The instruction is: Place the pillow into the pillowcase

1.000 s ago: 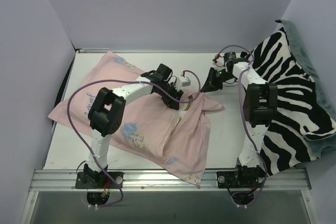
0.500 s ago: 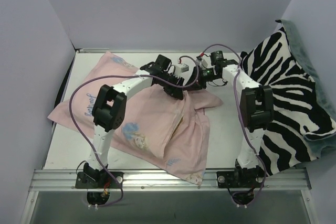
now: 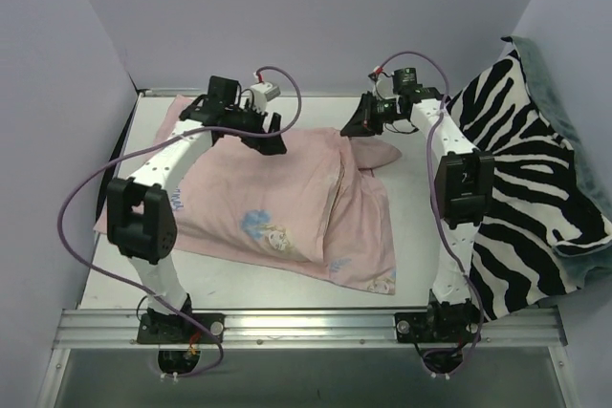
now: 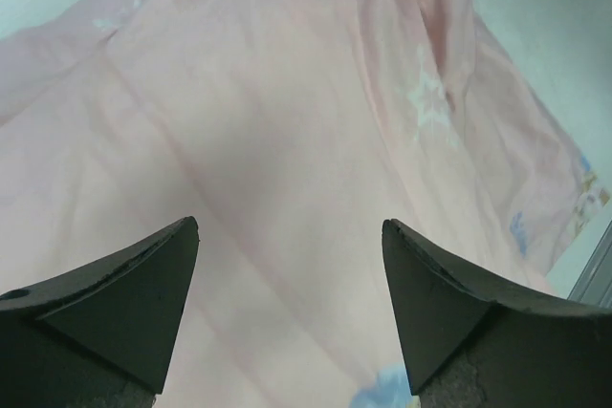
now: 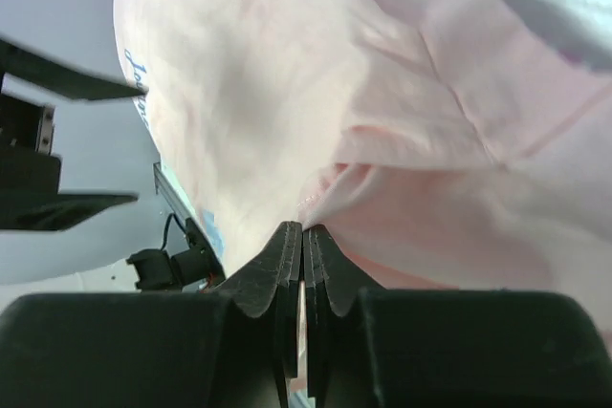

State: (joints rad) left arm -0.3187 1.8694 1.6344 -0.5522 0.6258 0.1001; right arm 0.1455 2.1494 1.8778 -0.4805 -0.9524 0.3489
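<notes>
Both arms forward: left gripper (image 4: 290, 225) spread wide above the pillowcase (image 4: 287, 112), right gripper (image 5: 303, 228) clenched on it.

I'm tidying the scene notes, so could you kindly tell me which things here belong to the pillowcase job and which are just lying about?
In the job: pillowcase; left pincer, open above it; right pincer, shut on its fabric.
Lying about: zebra-striped blanket, draped at the right.

Your pillowcase (image 3: 287, 193): pale pink, limp, flat under spread jaws of left gripper (image 4: 289, 228); corner pinched by right gripper (image 5: 303, 232).
</notes>
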